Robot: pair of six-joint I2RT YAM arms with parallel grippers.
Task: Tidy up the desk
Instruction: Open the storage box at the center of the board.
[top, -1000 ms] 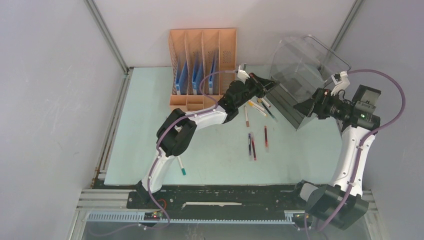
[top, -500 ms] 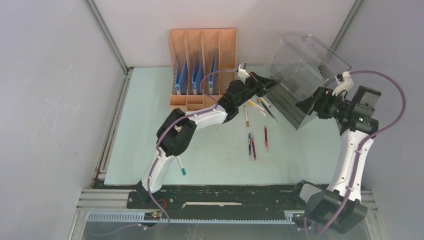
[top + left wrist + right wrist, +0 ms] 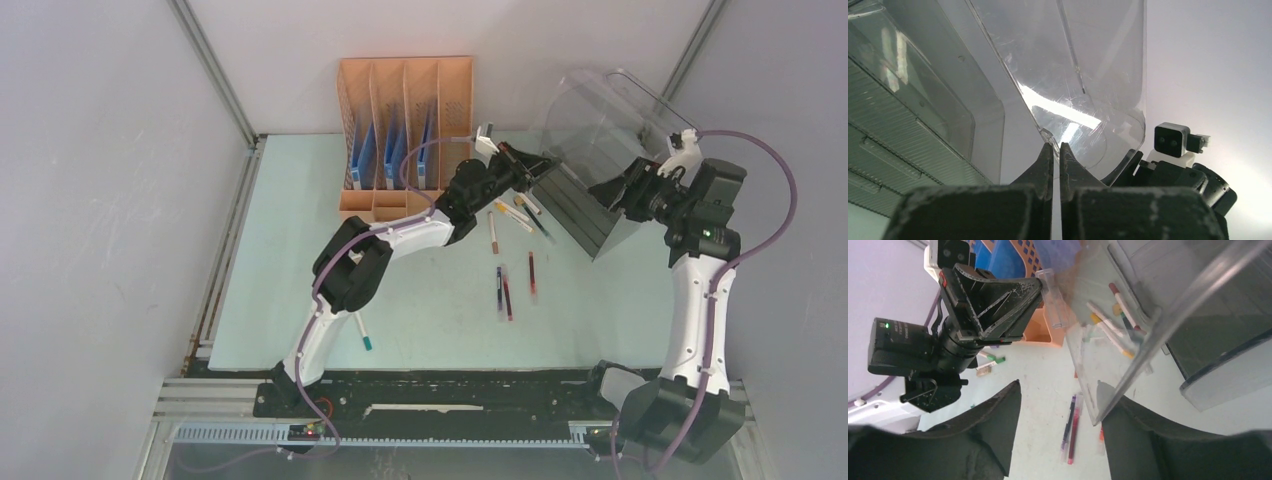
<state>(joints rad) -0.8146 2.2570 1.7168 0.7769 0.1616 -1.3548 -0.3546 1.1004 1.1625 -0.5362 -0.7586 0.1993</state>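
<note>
On the desk [image 3: 290, 250], far right: tilted clear bin [image 3: 600, 125]; my left gripper [image 3: 1053, 146] clamped closed on its wall edge; my right gripper [image 3: 1058, 390] spread wide, bin corner between fingers, ungripped; pens [image 3: 505, 292] scattered mid-desk.

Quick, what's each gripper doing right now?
Left gripper: shut on the clear bin, at its edge.
Right gripper: open around the bin's wall.

Jaws pinch a thin edge of the clear bin [image 3: 1073, 75] — right wrist camera [image 3: 1172, 141] beyond.
</note>
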